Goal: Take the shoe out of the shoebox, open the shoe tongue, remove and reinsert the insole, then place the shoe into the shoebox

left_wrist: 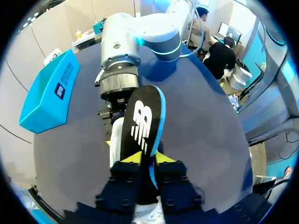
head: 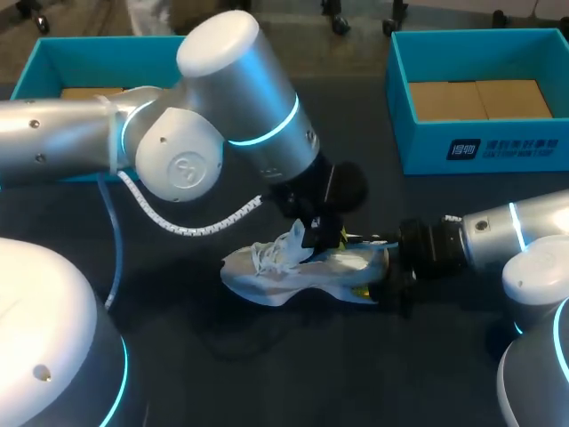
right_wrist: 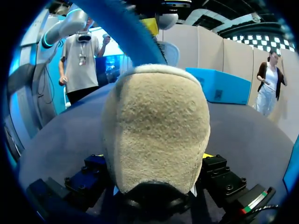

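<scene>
The white shoe (head: 284,271) is lying mid-table (head: 267,382) with open dark cloth around it, a teal box (head: 480,147) well apart at the far edge. The right gripper (head: 391,277) is clamping the fuzzy beige heel (right_wrist: 156,126), whose texture only its wrist view shows. The left gripper (left_wrist: 148,161) is pinching the smooth black, blue-edged insole (left_wrist: 142,122).

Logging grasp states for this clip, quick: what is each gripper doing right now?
Left gripper: closed on the insole, pinched between its yellow tips.
Right gripper: closed on the shoe, at the heel.
</scene>
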`<state>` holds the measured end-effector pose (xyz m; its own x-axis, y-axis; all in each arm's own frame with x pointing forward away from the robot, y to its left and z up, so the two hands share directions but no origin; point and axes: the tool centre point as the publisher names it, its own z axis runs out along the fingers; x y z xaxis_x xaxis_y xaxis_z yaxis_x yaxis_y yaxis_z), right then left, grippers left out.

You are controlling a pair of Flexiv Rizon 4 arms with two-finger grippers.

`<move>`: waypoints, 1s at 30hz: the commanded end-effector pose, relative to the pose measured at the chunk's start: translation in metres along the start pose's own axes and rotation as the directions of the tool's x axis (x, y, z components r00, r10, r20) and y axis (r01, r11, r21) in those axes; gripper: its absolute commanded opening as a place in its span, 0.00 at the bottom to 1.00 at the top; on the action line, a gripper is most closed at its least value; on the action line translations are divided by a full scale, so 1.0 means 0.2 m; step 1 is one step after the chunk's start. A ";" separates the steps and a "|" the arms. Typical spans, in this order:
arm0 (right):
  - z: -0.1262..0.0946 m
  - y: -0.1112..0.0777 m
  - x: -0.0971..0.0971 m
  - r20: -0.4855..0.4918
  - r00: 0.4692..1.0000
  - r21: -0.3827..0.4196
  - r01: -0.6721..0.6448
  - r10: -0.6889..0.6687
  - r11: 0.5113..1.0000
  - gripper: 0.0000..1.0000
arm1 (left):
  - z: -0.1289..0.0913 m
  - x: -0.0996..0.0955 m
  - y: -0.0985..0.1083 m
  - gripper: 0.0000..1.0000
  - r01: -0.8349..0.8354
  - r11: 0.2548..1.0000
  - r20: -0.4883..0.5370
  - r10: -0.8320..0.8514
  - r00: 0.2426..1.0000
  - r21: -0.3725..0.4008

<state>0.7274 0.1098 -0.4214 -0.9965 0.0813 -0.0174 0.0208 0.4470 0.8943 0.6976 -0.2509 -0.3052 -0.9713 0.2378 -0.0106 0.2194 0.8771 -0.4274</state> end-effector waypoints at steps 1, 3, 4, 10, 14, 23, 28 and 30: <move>0.01 0.00 0.00 0.001 1.000 0.002 0.000 0.000 1.000 0.00 | 0.05 0.00 -0.02 0.36 -0.001 1.000 -0.004 0.001 1.000 -0.002; 0.01 0.00 0.00 0.001 1.000 0.002 0.000 0.000 1.000 0.00 | 0.05 0.01 -0.02 0.44 -0.002 1.000 0.000 0.002 1.000 0.000; 0.01 0.00 0.00 0.001 1.000 0.002 0.000 0.000 1.000 0.00 | 0.04 0.02 -0.02 0.46 -0.003 1.000 0.004 0.003 1.000 0.002; 0.01 0.00 0.00 0.001 1.000 0.002 0.000 0.000 1.000 0.00 | 0.02 0.03 -0.02 0.50 -0.012 1.000 0.075 0.013 0.997 -0.012; 0.01 0.00 0.00 0.001 1.000 0.002 0.000 0.000 1.000 0.00 | 0.02 0.05 -0.02 0.55 -0.038 0.999 0.120 0.040 0.992 -0.019; 0.01 0.00 0.00 0.001 1.000 0.002 0.000 0.000 1.000 0.00 | 0.06 0.08 -0.03 0.54 -0.058 0.998 0.186 0.061 0.981 -0.022; 0.01 0.00 0.00 0.001 1.000 0.002 0.000 0.000 1.000 0.00 | 0.09 0.07 -0.03 0.53 -0.067 0.997 0.222 0.072 0.972 -0.033; 0.01 0.00 0.00 0.001 1.000 0.002 0.000 0.000 1.000 0.00 | 0.10 0.06 -0.03 0.51 -0.066 0.997 0.230 0.072 0.971 -0.031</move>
<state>0.7274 0.1098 -0.4214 -0.9965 0.0813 -0.0175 0.0208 0.4469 0.8943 0.6845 -0.2599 -0.3164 -0.9492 0.2029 -0.2407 0.2865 0.8736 -0.3933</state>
